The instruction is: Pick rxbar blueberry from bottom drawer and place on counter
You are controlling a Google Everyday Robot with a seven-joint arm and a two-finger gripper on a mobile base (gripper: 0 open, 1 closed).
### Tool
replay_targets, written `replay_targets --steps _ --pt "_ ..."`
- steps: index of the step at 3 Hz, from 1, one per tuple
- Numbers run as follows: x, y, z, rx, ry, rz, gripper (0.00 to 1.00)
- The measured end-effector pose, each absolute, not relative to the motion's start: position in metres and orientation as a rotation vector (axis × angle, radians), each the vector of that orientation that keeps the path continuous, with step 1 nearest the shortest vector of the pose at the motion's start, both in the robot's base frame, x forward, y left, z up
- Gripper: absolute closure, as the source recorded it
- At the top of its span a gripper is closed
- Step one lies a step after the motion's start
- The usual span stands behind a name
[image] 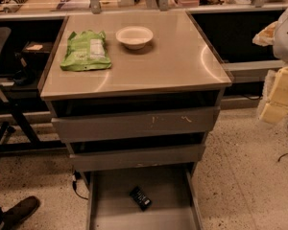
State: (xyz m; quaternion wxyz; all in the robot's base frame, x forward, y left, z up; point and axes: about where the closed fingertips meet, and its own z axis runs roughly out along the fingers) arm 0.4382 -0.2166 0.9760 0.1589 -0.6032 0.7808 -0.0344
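Observation:
The rxbar blueberry (pixel 140 198), a small dark bar, lies flat and slanted on the grey floor of the bottom drawer (pixel 113 210). That drawer is pulled open at the bottom of the view. Above it stands the glossy beige-grey counter (pixel 173 61). My gripper shows partly at the right of this view. A white rounded shape (pixel 287 30) at the right edge may be part of my arm.
A green bag (pixel 84 51) and a white bowl (pixel 134 36) sit on the back left of the counter. The two upper drawers (pixel 134 124) are nearly shut. The yellow blocks (pixel 281 92) to the right are part of my gripper. A person's shoe (pixel 18 211) and a chair leg (pixel 0 138) are at the left.

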Motion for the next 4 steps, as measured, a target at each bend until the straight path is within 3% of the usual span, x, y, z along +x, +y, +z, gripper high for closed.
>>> replay_targets --steps 2,4 --pt "0.446 -0.206 0.942 -1.657 2.283 -0.097 0.00" --pt "0.456 -0.194 0.870 -1.561 2.373 0.035 0.00"
